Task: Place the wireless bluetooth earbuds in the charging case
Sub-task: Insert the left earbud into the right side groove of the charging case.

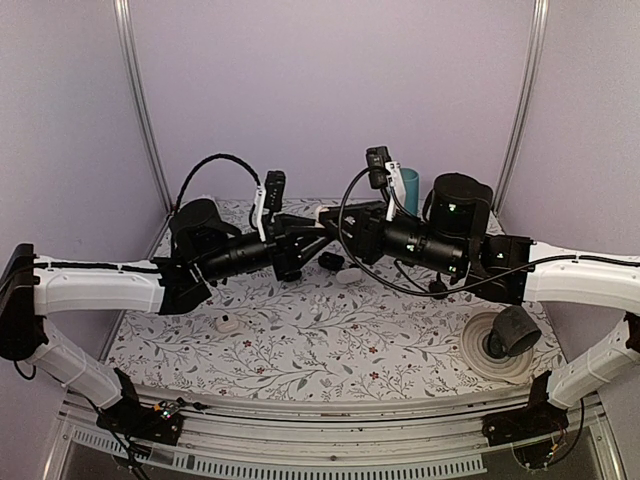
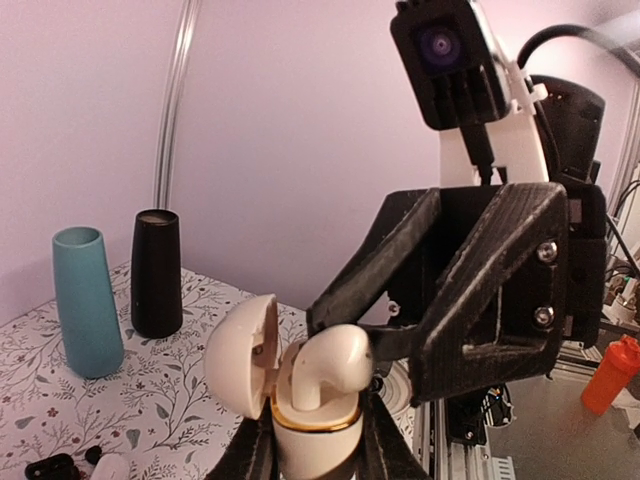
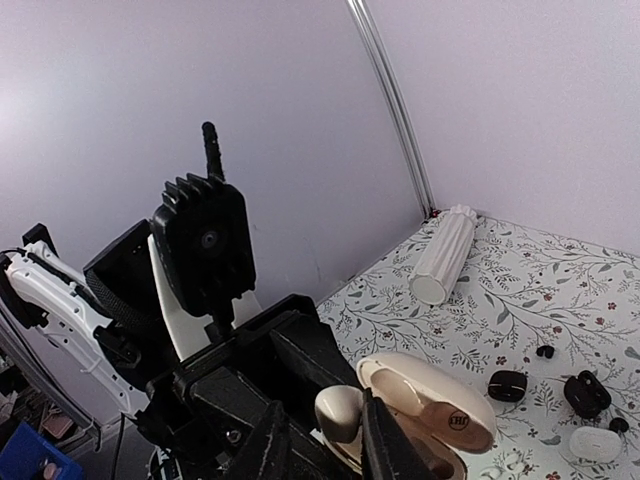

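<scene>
I see the left gripper (image 2: 315,455) jaws pinching the charging case (image 2: 250,360), lid open, up off the bench (image 2: 60,410); its base is cut off at the frame edge. One earbud (image 2: 330,368) sits in its mouth, between the right gripper (image 3: 327,425) jaws; they are opening to let go of it.

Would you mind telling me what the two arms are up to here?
The left gripper holds the charging case up above the table, its lid flipped open. The right gripper is at the case's mouth with one white earbud between its fingers. The earbud sits in the case but sticks up above the rim. The right gripper is opening to let go of it.
</scene>
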